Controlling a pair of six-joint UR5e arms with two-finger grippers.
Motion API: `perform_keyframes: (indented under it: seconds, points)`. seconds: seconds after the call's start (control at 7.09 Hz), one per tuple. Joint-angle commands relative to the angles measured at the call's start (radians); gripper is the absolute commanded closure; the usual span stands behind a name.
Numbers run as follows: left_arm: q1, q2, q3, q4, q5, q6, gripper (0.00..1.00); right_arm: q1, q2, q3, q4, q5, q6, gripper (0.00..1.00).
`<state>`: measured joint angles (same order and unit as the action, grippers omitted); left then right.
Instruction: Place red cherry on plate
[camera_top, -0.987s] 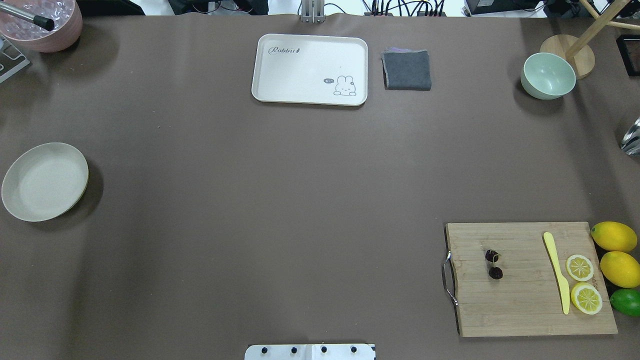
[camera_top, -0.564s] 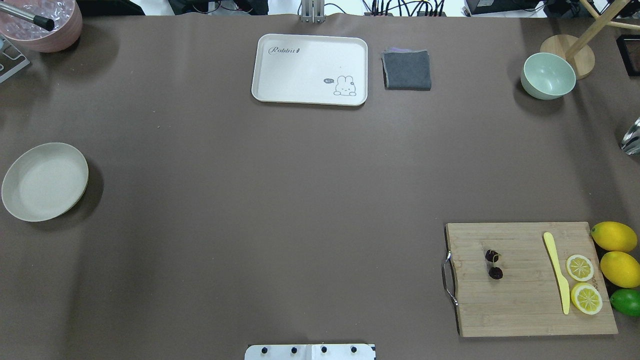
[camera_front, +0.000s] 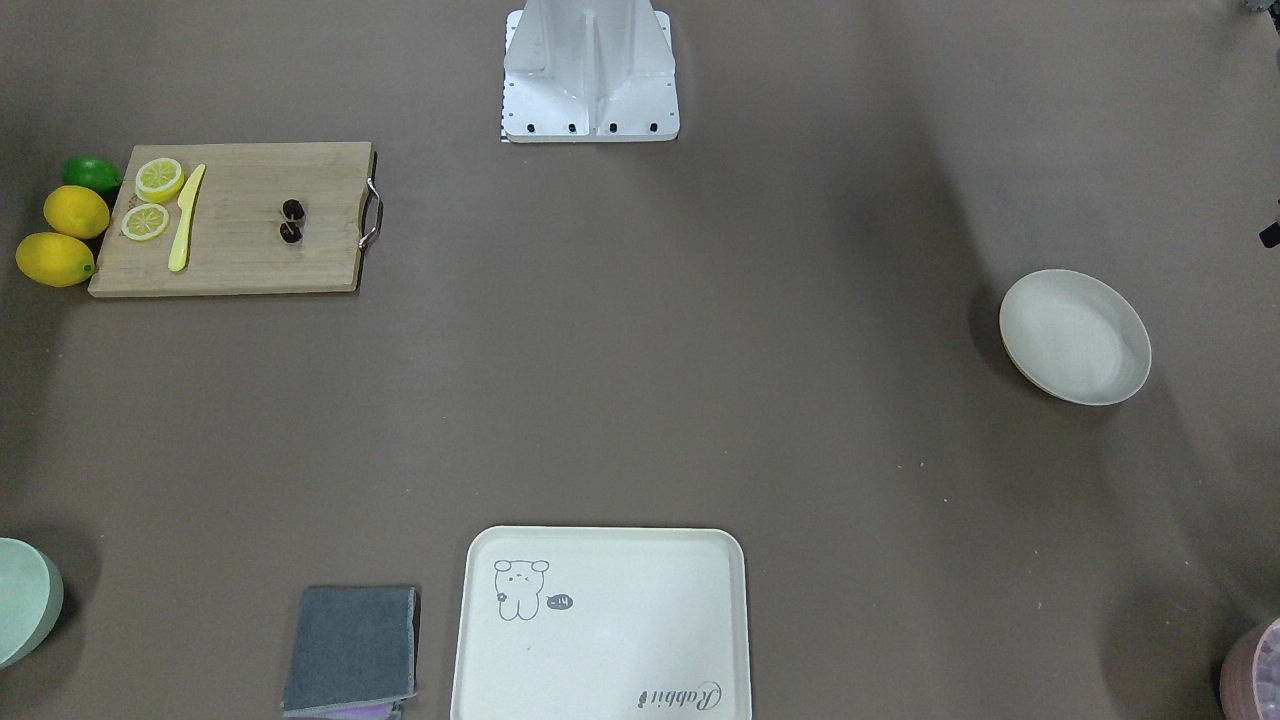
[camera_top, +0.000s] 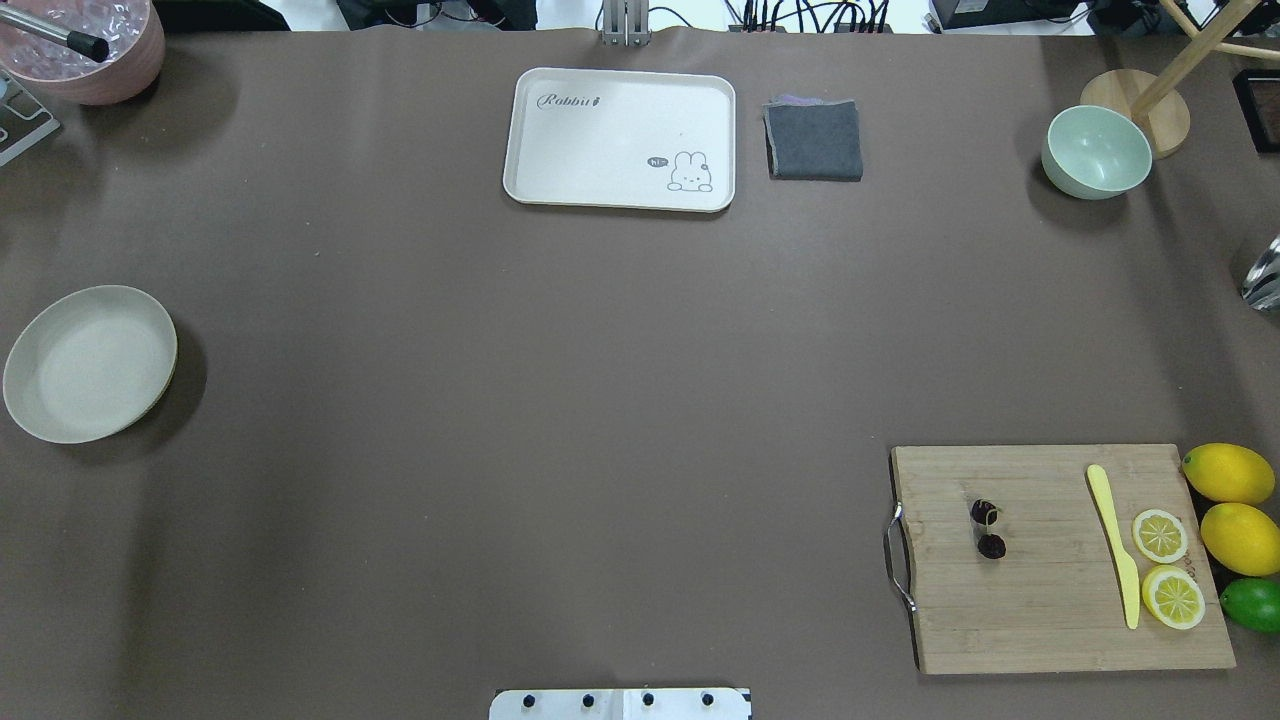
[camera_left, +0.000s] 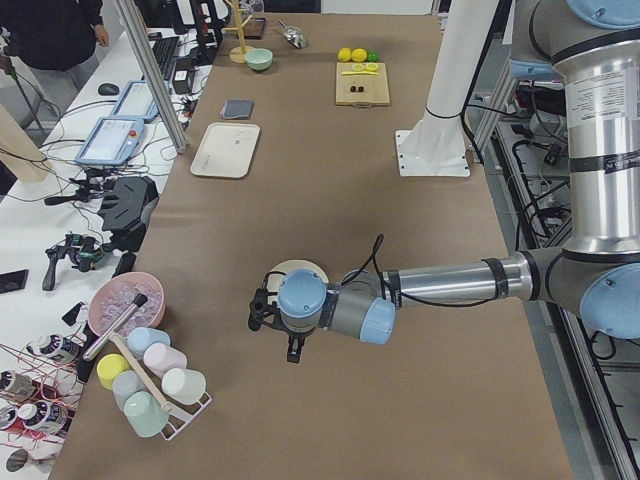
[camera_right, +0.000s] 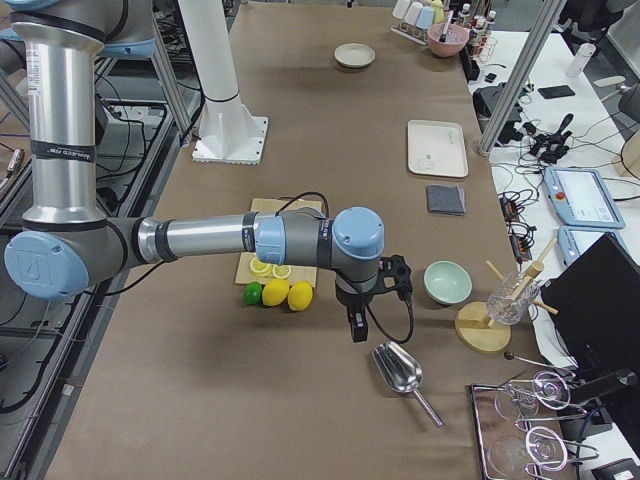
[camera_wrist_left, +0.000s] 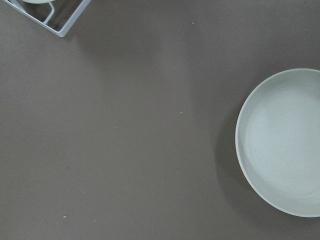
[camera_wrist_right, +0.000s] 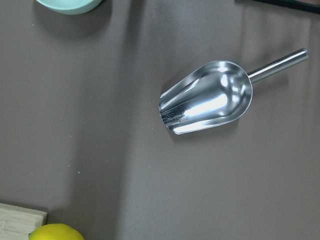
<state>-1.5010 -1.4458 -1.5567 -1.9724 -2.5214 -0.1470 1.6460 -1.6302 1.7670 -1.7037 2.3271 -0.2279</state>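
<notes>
Matting in a dull brown covers the whole worktop (camera_top: 560, 400), and the robot's white pedestal (camera_front: 590, 70) stands at the robot's edge of it. Beyond the far edge are tablets (camera_left: 108, 142), an aluminium post (camera_left: 150, 70) and loose cabling. A person in dark clothes (camera_left: 50, 30) shows at the top corner of the exterior left view.

The red cherry (camera_top: 988, 529) lies on the wooden cutting board (camera_top: 1050, 620) at the robot's right, toward the board's end nearest the middle of the worktop. It is well apart from the yellow knife (camera_top: 1115, 545), the two lemon slices (camera_top: 1160, 536) and the whole lemons (camera_top: 1228, 473) at the outer end. The right claw (camera_right: 357, 328) hangs over the worktop past those lemons, close to a steel scoop (camera_wrist_right: 207, 97), so the board's length and the fruit lie between it and the cherry. The left claw (camera_left: 294, 350) hangs at the opposite end, just beside the plate (camera_top: 90, 365), which sits near the robot's left edge. Nearly the whole worktop separates that claw from the cherry. Only the side views show the claws, so I cannot tell whether either is wide or narrow.

The pair's long axis runs toward and away from the robot, roughly parallel to the board's short edges. One dark fruit lies nearer the robot and one farther, with the short greenish stem between them.
</notes>
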Motion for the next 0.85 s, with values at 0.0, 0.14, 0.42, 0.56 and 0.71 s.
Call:
perform_keyframes:
  seconds: [0.0,0.14,0.42,0.56,0.71]
  points:
    - [0.082,-0.129,0.093,-0.061,-0.016,-0.173,0.02,0.001,-0.007,0.005,-0.002,0.001,0.001,0.0]
    - [0.114,-0.157,0.18,-0.215,-0.013,-0.269,0.02,0.006,-0.007,0.005,-0.004,0.001,-0.001,0.0]
    - [0.243,-0.168,0.251,-0.45,0.1,-0.441,0.02,0.009,-0.007,0.003,-0.005,0.001,0.001,0.0]
    - [0.261,-0.165,0.277,-0.512,0.107,-0.475,0.02,0.009,-0.007,0.003,-0.005,0.001,0.001,0.0]
    - [0.281,-0.159,0.323,-0.589,0.124,-0.479,0.02,0.011,-0.008,0.005,-0.005,0.001,-0.001,0.0]
